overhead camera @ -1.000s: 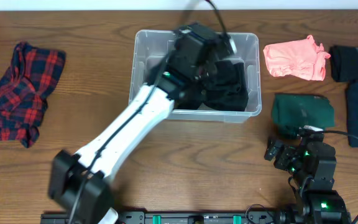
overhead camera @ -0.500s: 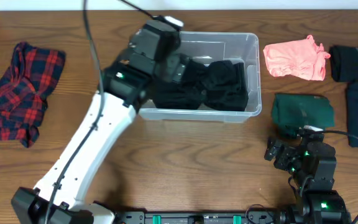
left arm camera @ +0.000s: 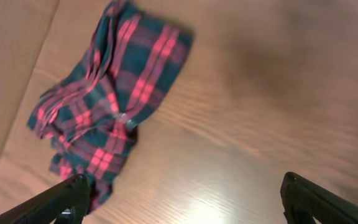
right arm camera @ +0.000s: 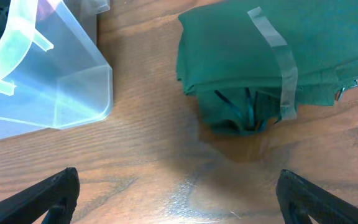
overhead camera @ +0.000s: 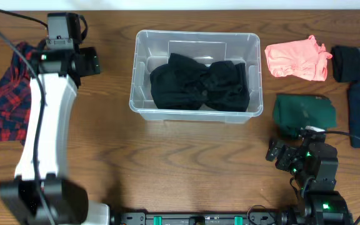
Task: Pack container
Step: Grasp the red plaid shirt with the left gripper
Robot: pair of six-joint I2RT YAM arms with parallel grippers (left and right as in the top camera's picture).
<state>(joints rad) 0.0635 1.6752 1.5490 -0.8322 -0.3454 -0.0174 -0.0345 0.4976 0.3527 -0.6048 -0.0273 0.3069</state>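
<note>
one clear container (overhead camera: 192, 115) holding black clothes (overhead camera: 199, 86), left fingers (left arm camera: 64, 199) spread, right fingers (right arm camera: 48, 193) spread

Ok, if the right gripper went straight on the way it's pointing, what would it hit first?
Most likely the folded green garment, just ahead and slightly right of the open right gripper. The container sits off to the left, seemingly out of line, though depth is unclear.

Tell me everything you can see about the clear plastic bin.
The container is a see-through rectangular plastic bin with rounded corners and a rim, standing upright and open on the wooden table. Crumpled black clothing lies inside, covering most of its floor. Nothing else touches it; a folded green garment lies apart from it, near its right front corner.
</note>
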